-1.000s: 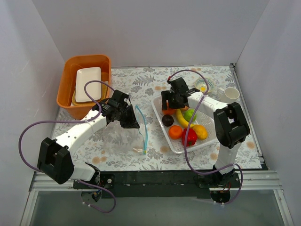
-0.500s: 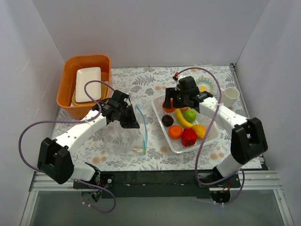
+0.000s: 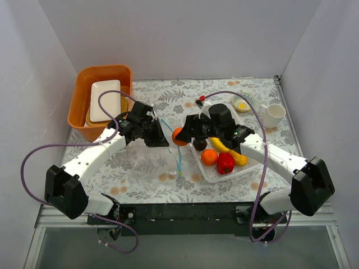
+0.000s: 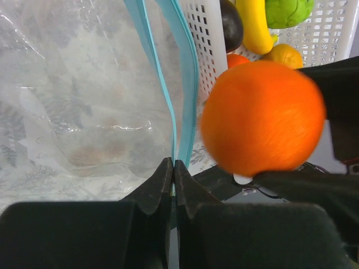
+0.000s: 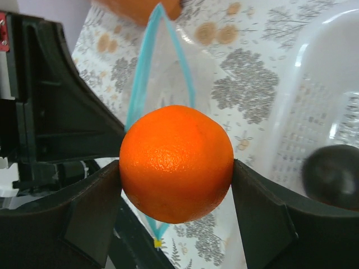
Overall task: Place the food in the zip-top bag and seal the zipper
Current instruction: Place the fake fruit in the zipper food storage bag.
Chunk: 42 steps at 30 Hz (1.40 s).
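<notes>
My left gripper (image 3: pixel 161 138) is shut on the light blue zipper (image 3: pixel 177 158) and holds the clear zip-top bag (image 3: pixel 147 163) up by its mouth; in the left wrist view the fingertips (image 4: pixel 173 168) pinch one strip of the zipper (image 4: pixel 185 84). My right gripper (image 3: pixel 180 136) is shut on an orange (image 3: pixel 179 136) just right of the bag's mouth. The orange (image 5: pixel 176 162) fills the right wrist view, with the zipper (image 5: pixel 147 73) behind it. The second orange (image 3: pixel 209 157), red pepper (image 3: pixel 226 163), banana (image 3: pixel 219 144), lemon (image 3: pixel 241 158) and purple ball (image 3: pixel 199 144) lie in the basket.
The white perforated basket (image 3: pixel 208 177) sits right of centre under my right arm. An orange tub (image 3: pixel 77 106) with a white plate stands at the back left. A white cup (image 3: pixel 275 114) and a small dish (image 3: pixel 241 103) stand at the back right.
My right gripper has carried the orange left from over the basket to the bag's mouth. My left gripper has shifted slightly, and the zipper strip now hangs further right.
</notes>
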Available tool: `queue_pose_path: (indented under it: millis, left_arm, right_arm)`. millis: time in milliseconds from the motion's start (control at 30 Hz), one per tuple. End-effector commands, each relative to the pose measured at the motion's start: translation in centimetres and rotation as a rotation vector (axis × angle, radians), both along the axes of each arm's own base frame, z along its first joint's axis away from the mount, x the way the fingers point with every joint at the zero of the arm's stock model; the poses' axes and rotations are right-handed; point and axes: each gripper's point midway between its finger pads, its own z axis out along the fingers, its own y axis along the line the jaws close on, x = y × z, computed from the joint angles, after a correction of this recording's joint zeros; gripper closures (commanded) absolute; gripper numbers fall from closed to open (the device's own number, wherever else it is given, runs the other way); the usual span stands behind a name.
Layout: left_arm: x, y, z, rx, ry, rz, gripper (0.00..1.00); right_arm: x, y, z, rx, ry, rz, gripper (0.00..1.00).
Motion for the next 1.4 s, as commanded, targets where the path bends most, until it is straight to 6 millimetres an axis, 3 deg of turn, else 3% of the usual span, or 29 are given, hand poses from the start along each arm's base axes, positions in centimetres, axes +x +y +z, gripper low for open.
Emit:
queue_pose_path:
  millis: [0, 333, 533, 700, 867, 933, 1100, 1367]
  left_arm:
    - [0.2, -0.5, 1.5, -0.032, -0.009, -0.015, 1.0]
    - [0.2, -0.4, 2.7, -0.046, -0.034, -0.002, 1.0]
    - [0.2, -0.2, 2.2, -0.027, -0.019, 0.003, 1.0]
    - [0.5, 0.0, 2.4, -0.02, -0.032, 0.028, 1.0]
    - [1.1, 0.1, 3.1, -0.022, -0.053, 0.047, 1.0]
    - [1.1, 0.0, 3.3, -0.028, -0.059, 0.045, 1.0]
    - [0.9, -0.1, 3.8, -0.045, -0.074, 0.038, 1.0]
    - [0.9, -0.2, 5.8, -0.087, -0.124, 0.035, 1.0]
  right_arm:
    - [-0.7, 3.3, 1.5, 0.088, -0.025, 0.061, 0.71]
    - [-1.2, 4.4, -1.4, 0.021, 0.016, 0.065, 0.75]
    - [-1.0, 3.2, 1.3, 0.025, -0.064, 0.013, 0.75]
    - [-1.5, 3.3, 2.9, 0.047, -0.095, 0.046, 0.75]
    - [-3.5, 3.8, 2.1, 0.053, -0.046, 0.115, 0.77]
    - [-3.7, 3.9, 2.7, 0.088, -0.064, 0.117, 0.77]
    - [-4.4, 4.3, 1.9, 0.127, -0.042, 0.146, 0.77]
    - [-5.3, 5.0, -2.6, 0.012, 0.053, 0.177, 0.8]
